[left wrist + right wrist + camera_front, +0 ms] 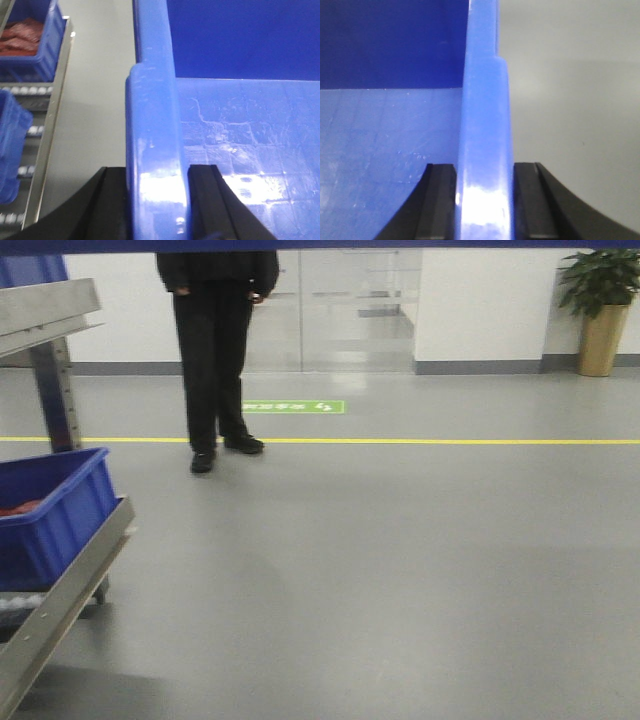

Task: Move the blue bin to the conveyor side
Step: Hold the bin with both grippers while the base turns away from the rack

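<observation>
The blue bin (150, 115) is empty and held off the grey floor between my two grippers. My left gripper (157, 197) is shut on the bin's left rim, one black finger (112, 205) outside the wall and one inside. My right gripper (485, 200) is shut on the bin's right rim (485, 110) in the same way. The bin's scratched inner bottom (240, 140) shows in both wrist views. A dark blue band (320, 244) runs along the top of the front view; I cannot tell whether it is the bin. The conveyor is out of view.
A stainless-steel roller shelf (70, 580) stands at the left with another blue bin (55, 505) holding red packets; both also show in the left wrist view (30, 45). A person in black (215, 350) stands ahead. A yellow floor line (450, 441) crosses, and a potted plant (602, 310) stands far right.
</observation>
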`<control>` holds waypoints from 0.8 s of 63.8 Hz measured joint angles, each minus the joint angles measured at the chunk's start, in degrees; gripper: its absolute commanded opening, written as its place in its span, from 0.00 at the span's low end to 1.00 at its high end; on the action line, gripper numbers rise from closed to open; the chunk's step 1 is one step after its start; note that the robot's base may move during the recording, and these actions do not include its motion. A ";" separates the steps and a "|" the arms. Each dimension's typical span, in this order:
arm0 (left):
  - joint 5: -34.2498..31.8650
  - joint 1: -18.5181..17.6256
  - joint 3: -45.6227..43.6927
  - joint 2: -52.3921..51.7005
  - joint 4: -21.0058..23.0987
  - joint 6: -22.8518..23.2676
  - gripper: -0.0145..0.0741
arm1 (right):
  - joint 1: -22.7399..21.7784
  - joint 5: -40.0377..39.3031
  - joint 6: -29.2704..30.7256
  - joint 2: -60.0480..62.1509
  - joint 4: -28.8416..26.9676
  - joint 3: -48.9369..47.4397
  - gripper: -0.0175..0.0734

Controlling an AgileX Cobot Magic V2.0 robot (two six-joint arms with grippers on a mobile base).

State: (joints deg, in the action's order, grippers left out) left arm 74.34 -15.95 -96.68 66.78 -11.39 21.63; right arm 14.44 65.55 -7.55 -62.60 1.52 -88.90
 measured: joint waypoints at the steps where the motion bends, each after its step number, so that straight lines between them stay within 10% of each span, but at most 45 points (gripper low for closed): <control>1: 0.00 0.00 0.00 0.00 0.00 0.00 0.14 | 0.00 0.00 0.00 0.00 0.00 0.00 0.09; 51: 0.00 0.00 0.00 0.00 -0.12 0.00 0.14 | 0.00 0.00 0.00 0.00 0.00 0.00 0.09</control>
State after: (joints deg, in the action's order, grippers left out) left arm 74.34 -15.95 -96.68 66.78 -11.51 21.63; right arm 14.44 65.55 -7.55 -62.60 1.52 -88.90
